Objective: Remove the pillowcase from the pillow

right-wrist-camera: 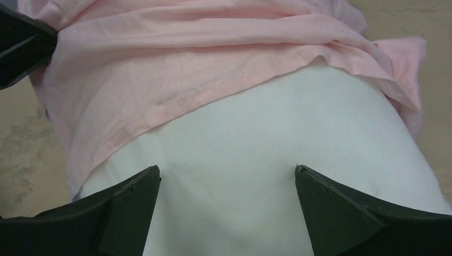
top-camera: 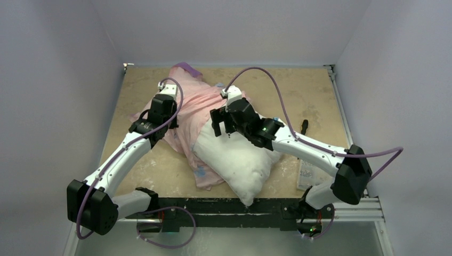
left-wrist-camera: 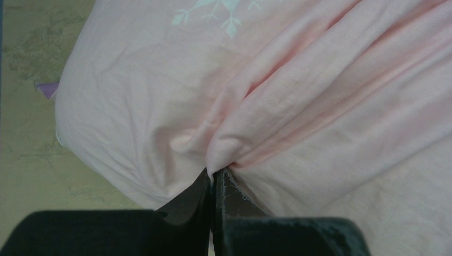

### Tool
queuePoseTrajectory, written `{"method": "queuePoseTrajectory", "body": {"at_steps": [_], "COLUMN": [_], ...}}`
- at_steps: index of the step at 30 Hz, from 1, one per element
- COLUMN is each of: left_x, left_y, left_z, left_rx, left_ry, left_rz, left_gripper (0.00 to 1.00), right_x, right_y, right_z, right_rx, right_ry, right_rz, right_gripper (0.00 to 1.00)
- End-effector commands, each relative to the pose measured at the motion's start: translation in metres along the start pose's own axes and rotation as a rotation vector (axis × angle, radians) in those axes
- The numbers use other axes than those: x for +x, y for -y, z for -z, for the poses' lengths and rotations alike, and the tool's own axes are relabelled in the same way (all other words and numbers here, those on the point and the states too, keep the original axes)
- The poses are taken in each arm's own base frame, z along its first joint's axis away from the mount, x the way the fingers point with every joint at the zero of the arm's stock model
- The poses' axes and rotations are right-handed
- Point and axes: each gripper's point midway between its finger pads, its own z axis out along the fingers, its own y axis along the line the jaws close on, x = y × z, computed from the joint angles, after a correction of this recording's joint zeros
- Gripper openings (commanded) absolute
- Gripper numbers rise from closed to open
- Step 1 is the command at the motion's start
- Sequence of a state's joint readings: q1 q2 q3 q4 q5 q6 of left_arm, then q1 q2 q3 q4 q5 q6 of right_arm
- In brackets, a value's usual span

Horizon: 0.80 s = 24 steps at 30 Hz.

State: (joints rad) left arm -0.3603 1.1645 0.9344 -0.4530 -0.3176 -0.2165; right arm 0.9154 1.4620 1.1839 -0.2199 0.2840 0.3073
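Note:
The pillowcase (top-camera: 194,104) lies inside out, pale pink, bunched over the far half of the pillow, with a purple corner (top-camera: 187,68) at the back. The white pillow (top-camera: 240,160) sticks out of it toward the near edge. My left gripper (top-camera: 160,104) is shut on a fold of the pink pillowcase (left-wrist-camera: 320,96), which puckers at the fingertips (left-wrist-camera: 202,184). My right gripper (top-camera: 221,125) is open just above the bare pillow (right-wrist-camera: 256,176), close to the pillowcase hem (right-wrist-camera: 213,101); whether it touches is unclear.
A dark screwdriver-like tool (top-camera: 304,127) and a clear flat packet (top-camera: 306,173) lie on the tan table (top-camera: 298,93) right of the pillow. Grey walls close in the table on three sides. A black rail (top-camera: 224,205) runs along the near edge.

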Motion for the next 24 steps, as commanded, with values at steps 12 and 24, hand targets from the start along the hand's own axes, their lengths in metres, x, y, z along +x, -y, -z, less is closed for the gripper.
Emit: {"method": "queuePoseTrajectory", "body": {"at_steps": [12,24], "left_x": [0.001,0.003], "left_y": [0.004,-0.029], "left_z": [0.000,0.002], "left_rx": [0.028,-0.154], "left_ry": [-0.001,-0.003], "left_rz": [-0.002,-0.001], "left_gripper": [0.00,0.00], "right_x": [0.098,0.030], "right_y": [-0.024,-0.007], "right_z": [-0.070,-0.032], "right_rx": [-0.080,0.032], "right_ry": [-0.190,0.016], "right_rz": [0.118,0.005], "right_gripper": [0.80,0.00]}}
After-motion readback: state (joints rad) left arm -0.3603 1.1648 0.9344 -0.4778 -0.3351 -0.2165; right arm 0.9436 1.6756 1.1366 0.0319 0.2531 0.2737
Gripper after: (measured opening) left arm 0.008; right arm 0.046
